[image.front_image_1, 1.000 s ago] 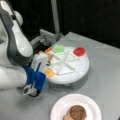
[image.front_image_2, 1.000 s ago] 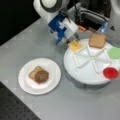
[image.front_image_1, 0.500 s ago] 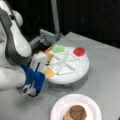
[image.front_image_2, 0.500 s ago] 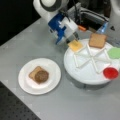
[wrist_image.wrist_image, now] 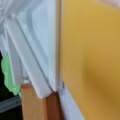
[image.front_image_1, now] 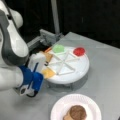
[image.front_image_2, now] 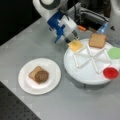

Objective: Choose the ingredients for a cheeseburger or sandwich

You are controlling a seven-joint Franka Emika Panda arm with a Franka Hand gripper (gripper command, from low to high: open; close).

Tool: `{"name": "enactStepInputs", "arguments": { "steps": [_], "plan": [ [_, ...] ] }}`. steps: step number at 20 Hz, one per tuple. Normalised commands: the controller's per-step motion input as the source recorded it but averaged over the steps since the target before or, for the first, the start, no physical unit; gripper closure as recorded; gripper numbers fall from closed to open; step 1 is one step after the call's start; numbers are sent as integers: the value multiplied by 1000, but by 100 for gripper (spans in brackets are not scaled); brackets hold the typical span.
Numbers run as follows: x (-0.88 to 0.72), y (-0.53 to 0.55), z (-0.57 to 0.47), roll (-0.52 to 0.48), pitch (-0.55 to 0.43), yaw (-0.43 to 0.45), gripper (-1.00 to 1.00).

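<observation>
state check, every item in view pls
gripper: at cheese square
cheese square: in tray, at its edge
bread square: in tray
green square: in tray
red disc: in tray
patty: on bread, paper plate

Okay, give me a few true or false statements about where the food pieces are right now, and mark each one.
1. The patty lies on a bread square on the paper plate. True.
2. The cheese square is on the paper plate. False: it is at the divided tray's edge, by the tool.
3. The red disc sits in the tray. True.
4. The green piece is stacked on the patty. False: it is in the tray.
</observation>
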Motion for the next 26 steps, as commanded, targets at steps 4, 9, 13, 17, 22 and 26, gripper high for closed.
{"name": "enactStepInputs", "arguments": {
  "steps": [4,9,13,17,22,26],
  "plan": [
    [53,31,74,107,-51,-7,-100],
    [68,17,68,97,-53,-24,-100],
    [81,1,57,84,-60,-36,-100],
    [96,22,66,85,-59,-59,-100],
    [112,75,112,68,-20,-91,100],
    [106,98,144,67,-15,-101,100]
  ]
}}
